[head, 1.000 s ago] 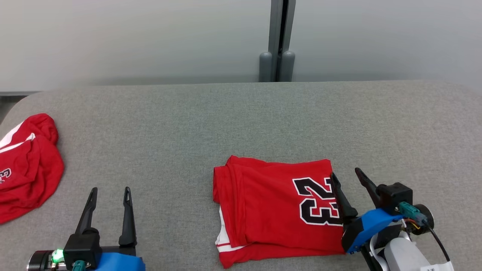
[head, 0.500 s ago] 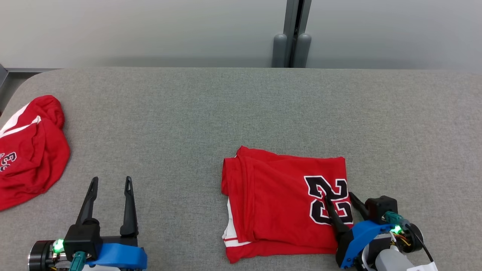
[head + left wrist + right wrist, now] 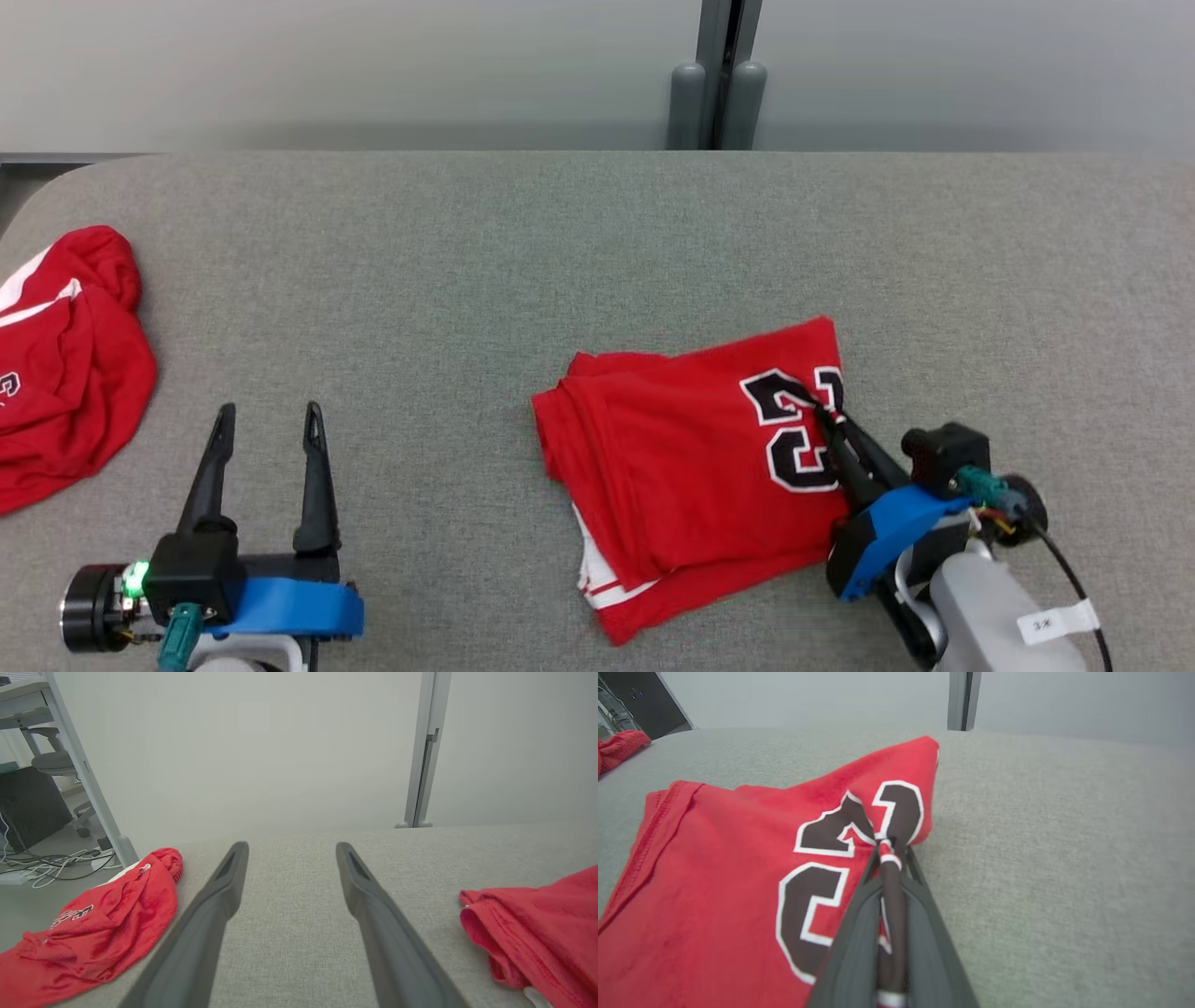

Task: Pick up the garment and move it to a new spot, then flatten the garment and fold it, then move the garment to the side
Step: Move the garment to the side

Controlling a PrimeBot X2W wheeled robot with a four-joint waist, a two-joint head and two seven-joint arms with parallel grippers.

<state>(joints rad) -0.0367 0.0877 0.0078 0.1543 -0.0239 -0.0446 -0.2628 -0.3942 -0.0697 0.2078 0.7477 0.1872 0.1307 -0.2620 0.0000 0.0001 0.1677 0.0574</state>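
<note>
The garment (image 3: 691,457) is a folded red jersey with a black, white-edged number, lying right of centre on the grey table (image 3: 467,280). My right gripper (image 3: 831,420) is shut on a pinch of its right edge, at the number. In the right wrist view the garment (image 3: 714,868) spreads to the left and a fold of printed cloth is squeezed between the fingers of the right gripper (image 3: 889,851). My left gripper (image 3: 266,420) stands open at the lower left, over bare table, well left of the garment. Between its fingertips, in the left wrist view, the left gripper (image 3: 289,848) holds nothing, and the garment's edge (image 3: 537,924) shows at the right.
A second red garment (image 3: 65,364) lies crumpled at the table's left edge, also seen as a heap (image 3: 93,933) in the left wrist view. A grey post (image 3: 717,75) stands behind the table against the pale wall. Beyond the left edge are a desk leg and cables (image 3: 56,863).
My right gripper slid onto the garment's right edge and shut on it. The garment's right side has pulled up and turned slightly. The head camera shifted; the left gripper stayed open.
</note>
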